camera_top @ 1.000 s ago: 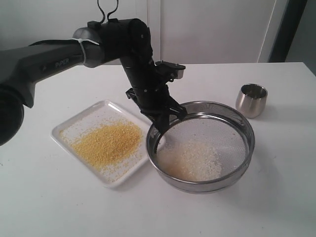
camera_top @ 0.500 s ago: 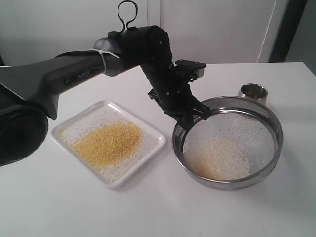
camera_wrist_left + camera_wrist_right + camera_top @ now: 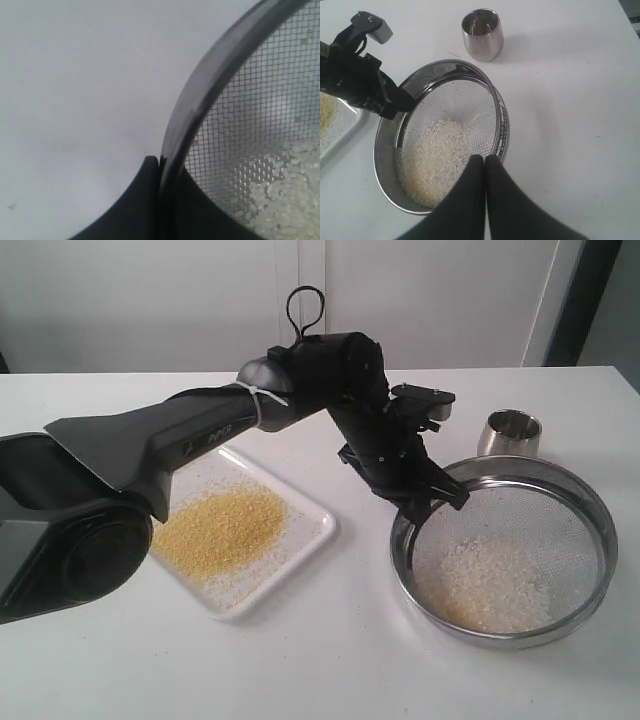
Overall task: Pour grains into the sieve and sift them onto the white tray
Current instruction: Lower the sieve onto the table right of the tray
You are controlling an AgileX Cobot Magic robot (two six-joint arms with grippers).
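The sieve (image 3: 505,625) is held tilted above the table right of the white tray (image 3: 318,530), holding pale coarse bits (image 3: 495,580). My left gripper (image 3: 432,502) is shut on the sieve's far-left rim (image 3: 200,95); the rim runs between its black fingers (image 3: 150,190). Fine yellow grains (image 3: 220,530) lie heaped on the tray. My right gripper (image 3: 485,159) is shut with nothing in it and hangs above the sieve (image 3: 385,165); it is out of the exterior view. The left gripper's black fingers (image 3: 395,102) on the rim also show in the right wrist view.
A small steel cup (image 3: 509,433) stands upright behind the sieve, seen as empty cup (image 3: 482,34) in the right wrist view. The left arm (image 3: 200,435) stretches over the tray's back corner. White table (image 3: 330,660) surrounds everything.
The left gripper has carried the sieve to the right, away from the tray, across both earlier frames. The coarse bits stayed inside it.
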